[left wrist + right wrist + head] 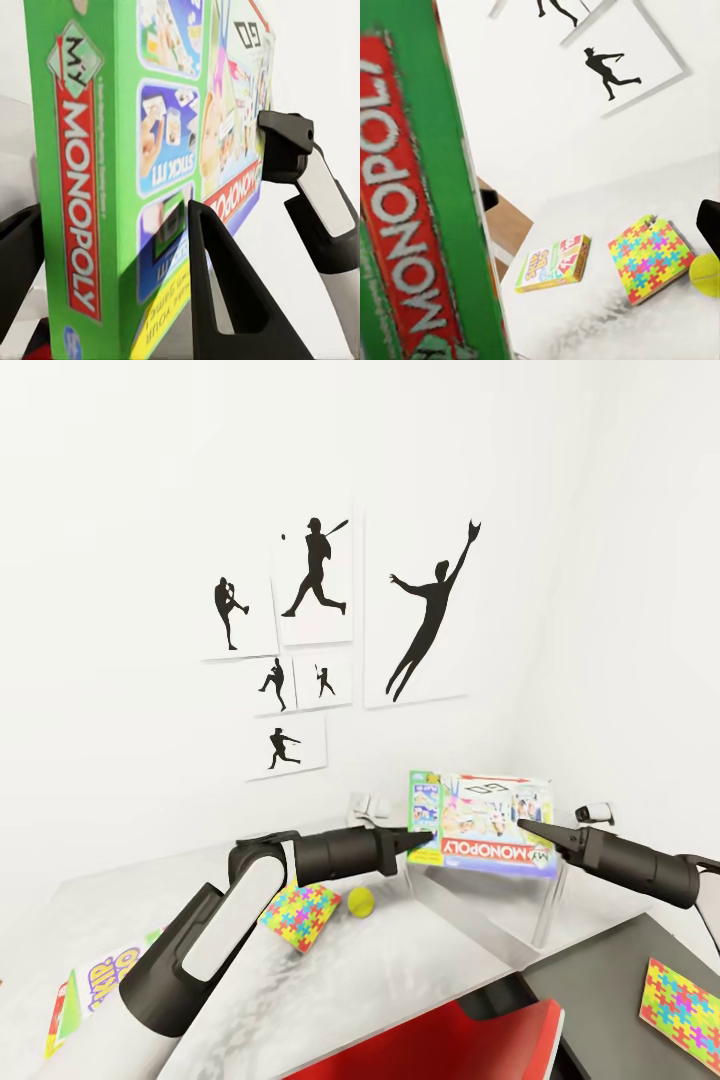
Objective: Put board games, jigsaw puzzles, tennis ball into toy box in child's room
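Note:
A green Monopoly board game box [483,823] hangs level in the air, held at its left end. My left gripper [418,844] is shut on its left end; in the left wrist view its dark fingers [225,300] sit on either side of the box [112,150]. My right gripper [528,828] is open at the right end. Just below the game stands the see-through toy box [545,910]. A tennis ball [361,901] and a jigsaw puzzle [300,917] lie on the white table [400,980]. A second board game [95,985] lies at its left.
Another jigsaw puzzle [683,1000] rests on a dark surface at the lower right. A red chair [450,1040] stands at the table's near edge. Baseball silhouette pictures [320,620] hang on the white wall behind.

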